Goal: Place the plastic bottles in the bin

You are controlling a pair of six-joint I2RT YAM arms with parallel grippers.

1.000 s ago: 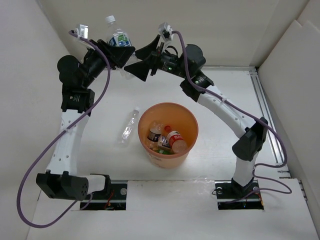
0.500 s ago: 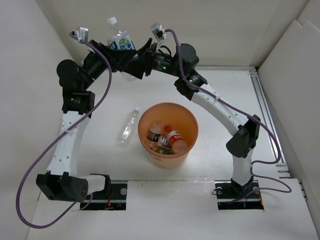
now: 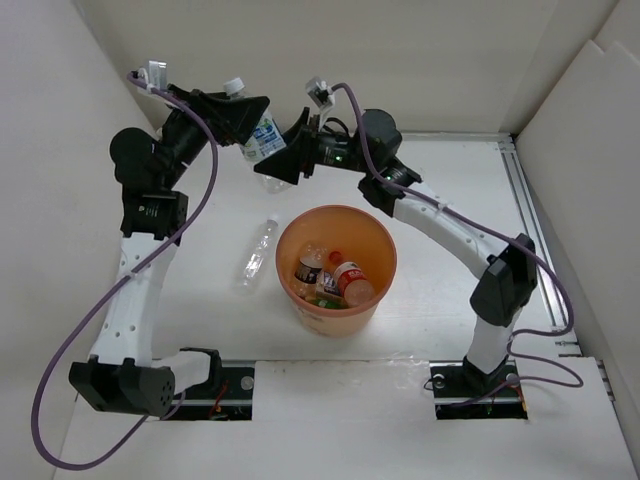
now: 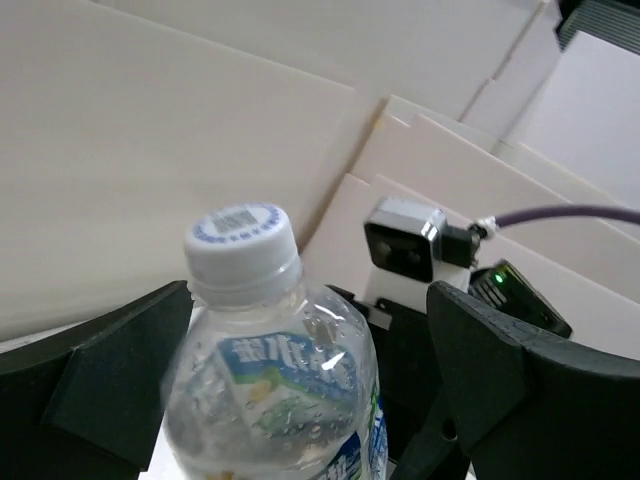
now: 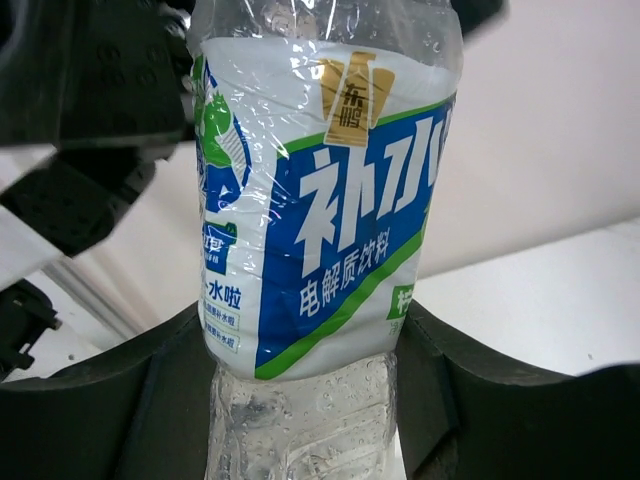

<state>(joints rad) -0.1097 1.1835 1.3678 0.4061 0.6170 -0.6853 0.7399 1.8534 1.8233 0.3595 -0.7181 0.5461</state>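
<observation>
A clear plastic bottle (image 3: 262, 136) with a blue-white label and a white cap is held in the air at the back of the table. My right gripper (image 3: 281, 160) is shut on its lower body (image 5: 300, 410), both pads pressing its sides. My left gripper (image 3: 247, 108) stands open around its upper part (image 4: 285, 390), with a gap beside the right finger (image 4: 520, 390). The orange bin (image 3: 385, 240) stands mid-table. It holds a red-labelled bottle (image 3: 350, 283), a clear one (image 3: 308, 268) and a green one (image 3: 325, 300). Another clear bottle (image 3: 257, 252) lies on the table left of the bin.
White walls close the table at the back and on both sides. A metal rail (image 3: 530, 215) runs along the right edge. Both arm bases (image 3: 200, 375) sit at the near edge. Purple cables loop off each arm. The right wrist camera (image 4: 405, 248) faces my left gripper closely.
The right gripper came in and shut on the bottle's lower body. The left gripper's jaws opened off it. The bottle tipped and dropped slightly toward the right.
</observation>
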